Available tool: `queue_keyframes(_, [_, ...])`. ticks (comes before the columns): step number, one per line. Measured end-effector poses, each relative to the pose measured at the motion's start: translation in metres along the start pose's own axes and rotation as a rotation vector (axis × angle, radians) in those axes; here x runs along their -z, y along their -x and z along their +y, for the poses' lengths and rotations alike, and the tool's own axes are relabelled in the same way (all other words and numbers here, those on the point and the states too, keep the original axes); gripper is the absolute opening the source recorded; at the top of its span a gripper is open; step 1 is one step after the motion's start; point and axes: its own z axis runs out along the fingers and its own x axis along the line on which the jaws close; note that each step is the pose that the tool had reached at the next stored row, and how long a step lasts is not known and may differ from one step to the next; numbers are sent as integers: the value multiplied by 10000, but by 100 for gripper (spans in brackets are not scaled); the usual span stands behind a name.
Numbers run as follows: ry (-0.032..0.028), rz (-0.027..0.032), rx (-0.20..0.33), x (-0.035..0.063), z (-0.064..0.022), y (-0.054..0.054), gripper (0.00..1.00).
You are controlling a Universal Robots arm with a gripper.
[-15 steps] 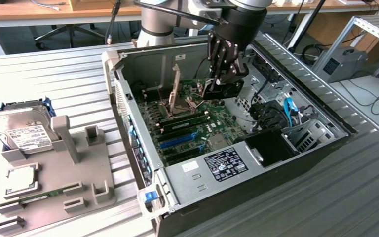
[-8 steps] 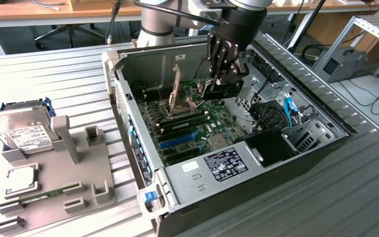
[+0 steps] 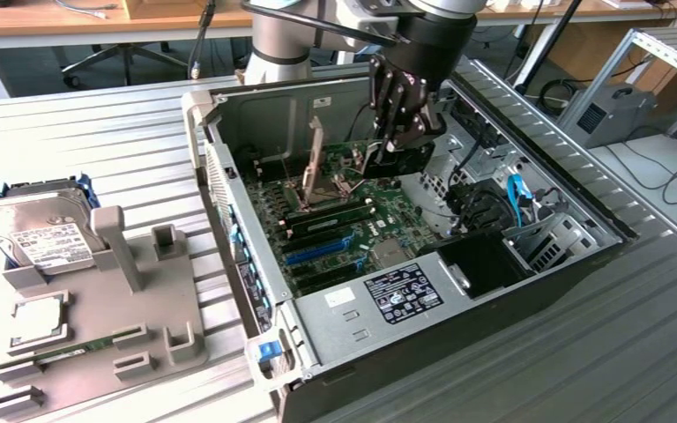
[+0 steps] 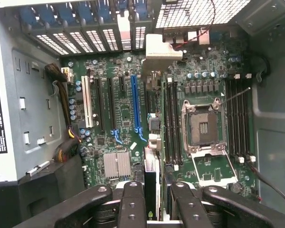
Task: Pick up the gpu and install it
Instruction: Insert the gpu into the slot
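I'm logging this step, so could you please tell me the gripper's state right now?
Gripper: closed on the gpu, held edge-on over the motherboard inside the open computer case.

An open computer case (image 3: 433, 291) lay on the slatted table (image 3: 80, 132), with the motherboard (image 3: 351, 211) inside it. The gripper (image 3: 404, 132) hung inside the case above the board, holding the gpu (image 4: 151, 190) edge-on. At the exterior view's left, a hard drive (image 3: 35, 233) sat on a fixture tray (image 3: 103, 352) beside the case
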Motion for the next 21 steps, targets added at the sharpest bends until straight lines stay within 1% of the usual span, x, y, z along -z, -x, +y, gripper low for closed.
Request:
queue_keyframes(8, [6,11,297,0,0,0,26])
queue_keyframes(12, [13,21,565,0,0,0,26])
queue_keyframes(13, [16,15,609,0,0,0,26])
queue_keyframes(15, [20,-59,693,0,-1,0,26])
queue_keyframes(18, [32,-230,856,0,-1,0,26])
queue_keyframes(19, [36,-261,915,1,-1,1,26])
queue_keyframes(21, [42,-261,1105,0,-2,1,26])
